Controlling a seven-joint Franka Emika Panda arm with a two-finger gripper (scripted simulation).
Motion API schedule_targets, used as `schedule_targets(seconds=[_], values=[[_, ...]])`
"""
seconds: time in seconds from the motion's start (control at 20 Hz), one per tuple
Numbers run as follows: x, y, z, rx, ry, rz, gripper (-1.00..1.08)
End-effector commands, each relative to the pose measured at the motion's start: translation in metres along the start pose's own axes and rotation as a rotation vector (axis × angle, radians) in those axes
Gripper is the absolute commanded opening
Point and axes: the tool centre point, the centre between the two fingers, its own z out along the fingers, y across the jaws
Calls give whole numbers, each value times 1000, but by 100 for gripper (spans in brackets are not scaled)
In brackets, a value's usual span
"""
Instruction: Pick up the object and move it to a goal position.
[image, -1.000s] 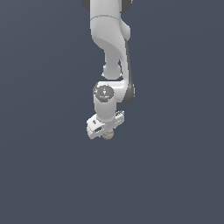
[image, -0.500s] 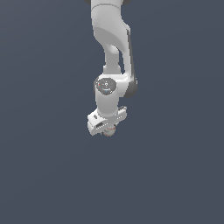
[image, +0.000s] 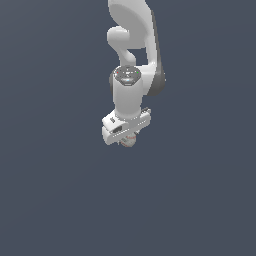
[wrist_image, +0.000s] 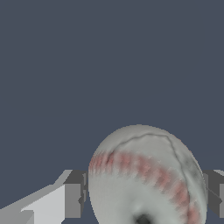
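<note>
The object is a small pale grey-white ball (wrist_image: 144, 179) with a band of reddish stitch marks. It sits between my gripper's two dark fingers (wrist_image: 75, 199), which press on it from both sides. In the exterior view the ball (image: 128, 141) peeks out under the white hand, mostly hidden by it. My gripper (image: 127, 139) is shut on the ball and holds it in the air, hanging from the white arm (image: 131, 95).
A plain dark grey-blue surface (image: 55, 190) fills the background in both views. No other objects show.
The arm has moved with the ball in its grip, shifting slightly toward the exterior view's right and a little upward. The grip stays shut on the ball.
</note>
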Motion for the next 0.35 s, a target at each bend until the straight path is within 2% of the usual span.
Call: schedule_targets(seconds=[0.0,0.3], values=[[1,-3,-12,-1,1,0,-100],[2,-5,-22,0,1,0,-100]])
